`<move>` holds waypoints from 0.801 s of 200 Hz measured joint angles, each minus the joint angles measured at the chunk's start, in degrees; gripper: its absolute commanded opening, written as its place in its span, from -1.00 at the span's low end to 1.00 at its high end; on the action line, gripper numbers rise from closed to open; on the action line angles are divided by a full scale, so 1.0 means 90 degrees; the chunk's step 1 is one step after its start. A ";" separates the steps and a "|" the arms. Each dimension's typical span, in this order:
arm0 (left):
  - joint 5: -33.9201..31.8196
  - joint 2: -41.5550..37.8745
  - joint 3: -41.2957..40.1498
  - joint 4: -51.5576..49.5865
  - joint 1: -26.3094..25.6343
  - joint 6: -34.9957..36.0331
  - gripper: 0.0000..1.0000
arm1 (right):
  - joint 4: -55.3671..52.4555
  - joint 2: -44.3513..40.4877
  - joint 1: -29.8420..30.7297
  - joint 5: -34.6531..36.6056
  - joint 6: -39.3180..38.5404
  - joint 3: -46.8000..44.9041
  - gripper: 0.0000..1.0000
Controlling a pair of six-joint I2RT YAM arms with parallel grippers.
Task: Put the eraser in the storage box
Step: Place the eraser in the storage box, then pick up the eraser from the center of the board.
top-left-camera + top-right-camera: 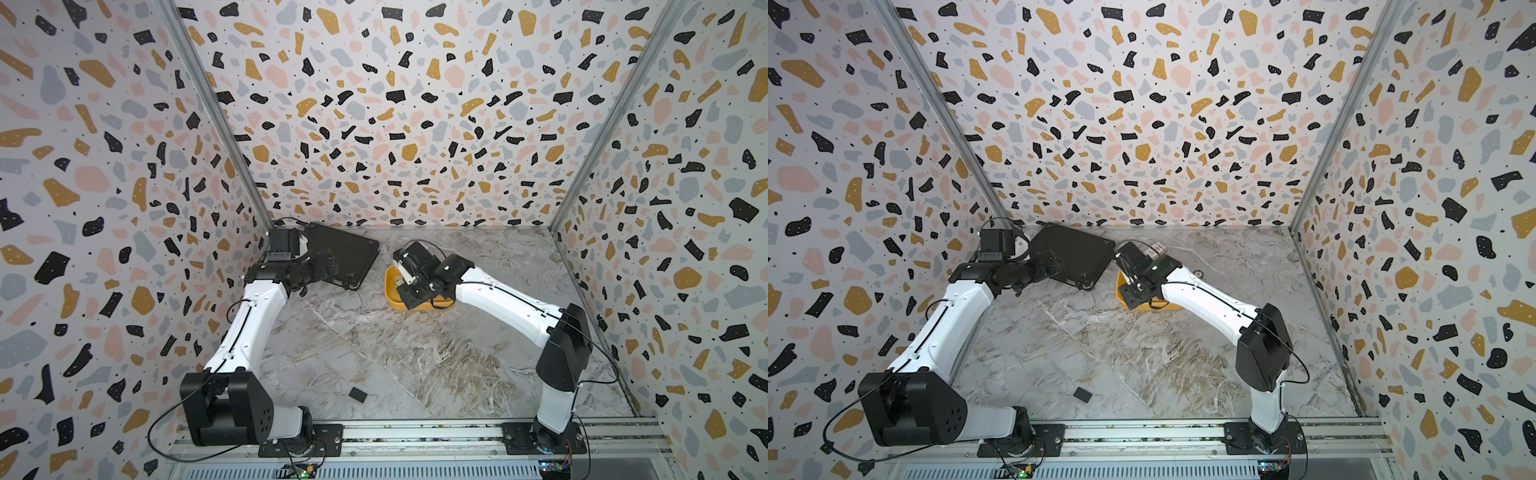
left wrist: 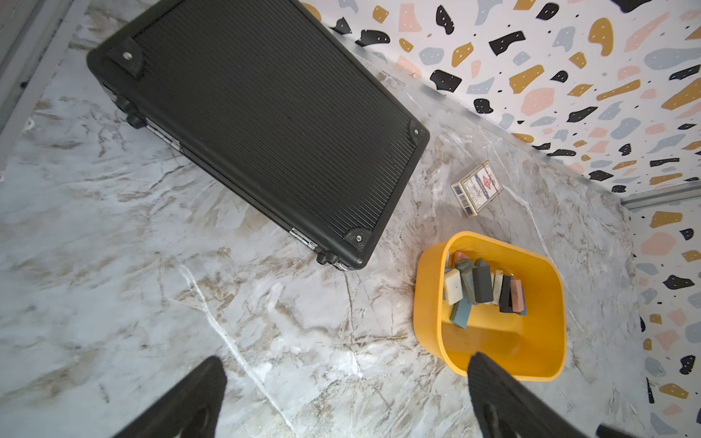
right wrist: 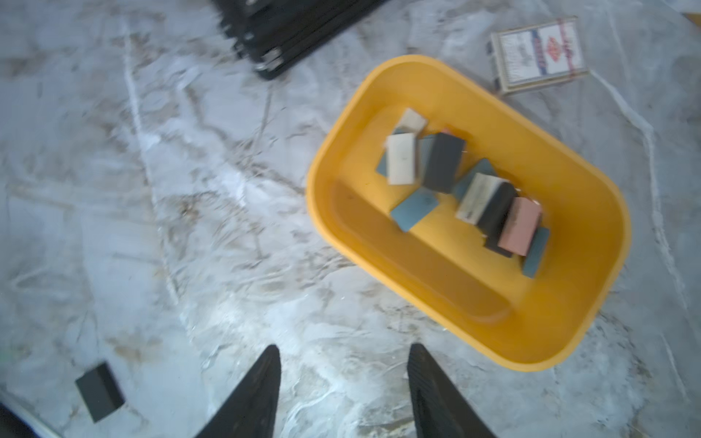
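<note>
Right end effector (image 3: 343,347) appears in the right wrist view with its two black fingers (image 3: 261,386) apart and nothing between them. It is above bare bench (image 3: 189,227), just beside the yellow storage box (image 3: 523,341). Inside the box lies a heap of erasers (image 3: 517,225), white, grey, blue, black and pink, some overlapping. A small pack (image 3: 538,53) lies just beside the box, and a corner of a black case (image 3: 280,38) is near it. One black eraser (image 3: 99,392) lies flat on the bench, well apart from the box.

From the left wrist view, the left end effector (image 2: 347,356) has its fingers spread wide and holds nothing. The ribbed case lies flat and shut. The box sits just off one of its corners, with the pack near both. One finger overlaps the box's rim in the picture, and I cannot tell if they touch.

Both top views show the box just toward 12 o'clock from the bench's middle, mostly covered by the right arm (image 1: 498,299). The case lies at 11 o'clock, partly under the left arm (image 1: 257,316). The black eraser rests at 7 o'clock, outside the box.
</note>
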 measured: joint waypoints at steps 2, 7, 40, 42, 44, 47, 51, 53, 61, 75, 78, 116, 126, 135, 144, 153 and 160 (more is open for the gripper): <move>0.0000 -0.0024 -0.0002 0.0002 0.0002 0.0000 0.99 | 0.0022 -0.0015 0.0085 0.0005 -0.0010 -0.0058 0.16; -0.0002 -0.0090 -0.0012 0.0000 0.0012 -0.0002 0.99 | 0.0087 -0.0046 0.0257 0.0017 -0.0029 -0.0194 0.16; -0.0024 -0.0614 -0.0282 -0.0005 0.0027 -0.0017 0.99 | 0.0491 -0.0051 0.1343 -0.0117 -0.0053 -0.1137 0.17; -0.0024 -0.0648 -0.0306 -0.0007 0.0029 -0.0019 0.99 | 0.0515 -0.0051 0.1387 -0.0124 -0.0053 -0.1188 0.17; -0.0027 -0.0682 -0.0330 -0.0012 0.0029 -0.0019 0.99 | 0.0532 -0.0051 0.1426 -0.0138 -0.0058 -0.1234 0.17; -0.0027 -0.0726 -0.0359 -0.0017 0.0029 -0.0019 0.99 | 0.0559 -0.0051 0.1481 -0.0168 -0.0063 -0.1290 0.17; -0.0029 -0.0787 -0.0401 -0.0032 0.0029 -0.0019 0.99 | 0.0597 -0.0051 0.1547 -0.0192 -0.0073 -0.1370 0.17; -0.0029 -0.0816 -0.0420 -0.0041 0.0029 -0.0019 0.99 | 0.0617 -0.0049 0.1579 -0.0214 -0.0073 -0.1404 0.17; -0.0032 -0.0920 -0.0488 -0.0070 0.0029 -0.0024 0.99 | 0.0692 -0.0049 0.1688 -0.0274 -0.0095 -0.1515 0.18; -0.0032 -0.1088 -0.0612 -0.0119 0.0029 -0.0027 0.99 | 0.0811 -0.0039 0.1851 -0.0389 -0.0117 -0.1615 0.18; -0.0032 -0.1112 -0.0636 -0.0124 0.0029 -0.0027 0.99 | 0.0845 -0.0034 0.1894 -0.0425 -0.0119 -0.1625 0.18; -0.0100 -0.1484 -0.0918 -0.0223 0.0039 -0.0046 0.99 | 0.1180 0.0180 0.2361 -0.0763 -0.0138 -0.1554 0.18; -0.0136 -0.1574 -0.0942 -0.0274 0.0041 -0.0044 0.99 | 0.1248 0.0318 0.2472 -0.0838 -0.0138 -0.1496 0.18; -0.0155 -0.1642 -0.0957 -0.0313 0.0041 -0.0041 0.99 | 0.1263 0.0474 0.2560 -0.0891 -0.0138 -0.1433 0.18; -0.0187 -0.1700 -0.0964 -0.0357 0.0041 -0.0041 0.99 | 0.1251 0.0639 0.2647 -0.0930 -0.0138 -0.1350 0.17; -0.0206 -0.1744 -0.0974 -0.0396 0.0041 -0.0041 0.99 | 0.1253 0.0809 0.2730 -0.0962 -0.0138 -0.1265 0.17; -0.0228 -0.1770 -0.0986 -0.0423 0.0041 -0.0039 0.99 | 0.1256 0.0928 0.2788 -0.0993 -0.0136 -0.1209 0.17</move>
